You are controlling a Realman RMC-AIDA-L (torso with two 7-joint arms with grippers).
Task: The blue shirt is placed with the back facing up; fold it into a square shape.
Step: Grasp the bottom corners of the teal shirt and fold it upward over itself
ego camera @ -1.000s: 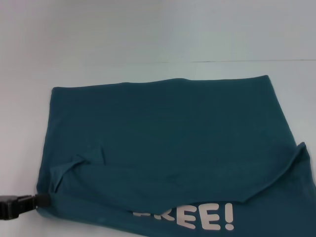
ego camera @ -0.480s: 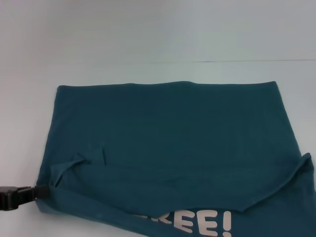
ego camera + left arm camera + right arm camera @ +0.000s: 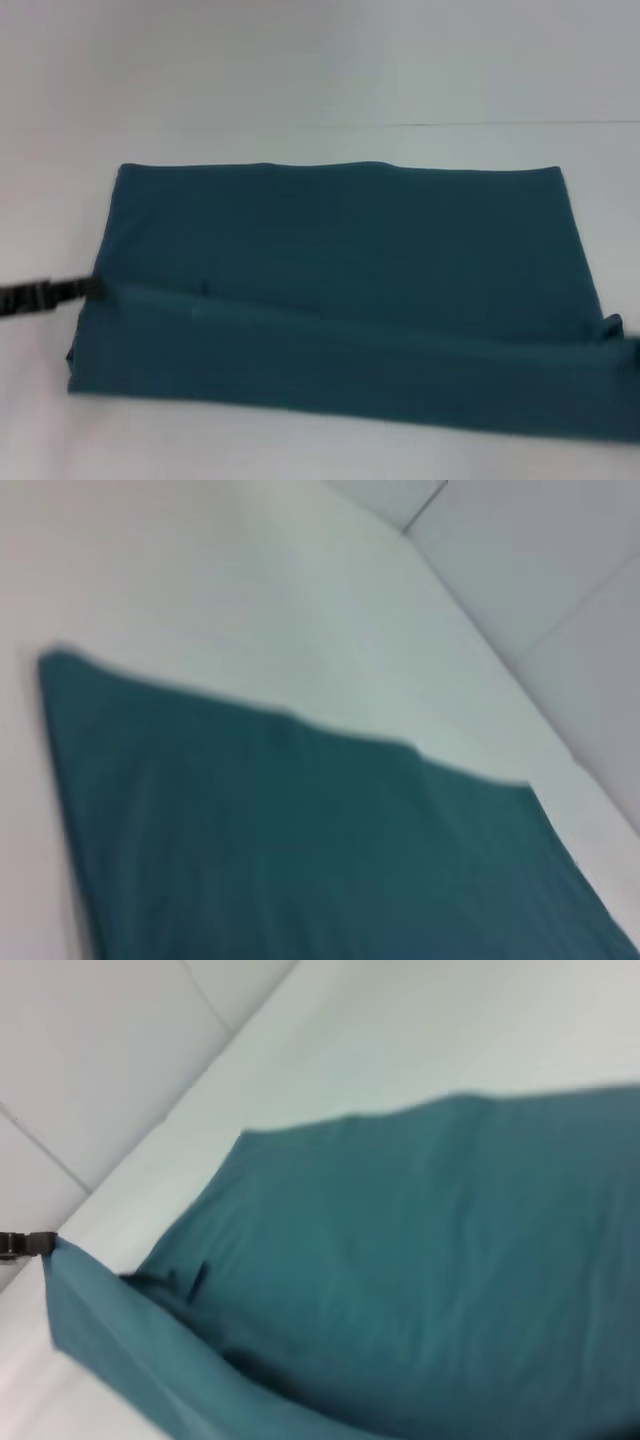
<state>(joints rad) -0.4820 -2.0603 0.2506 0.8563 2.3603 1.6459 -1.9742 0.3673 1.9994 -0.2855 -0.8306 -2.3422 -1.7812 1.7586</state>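
1. Gripping the raised fold of the blue shirt (image 3: 340,300) at its left end, the left pincer (image 3: 88,288) is clamped on the fabric's edge.
2. At the fold's right end, near the head view's edge, the right pincer is out of view.
3. From there the shirt spreads as a wide rectangle on the white table (image 3: 300,70), its near flap lifted over the flat far part.

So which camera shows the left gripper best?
The head view: the left gripper meets the blue shirt at its left edge. The right wrist view shows only its tip far off; the left wrist view shows none.
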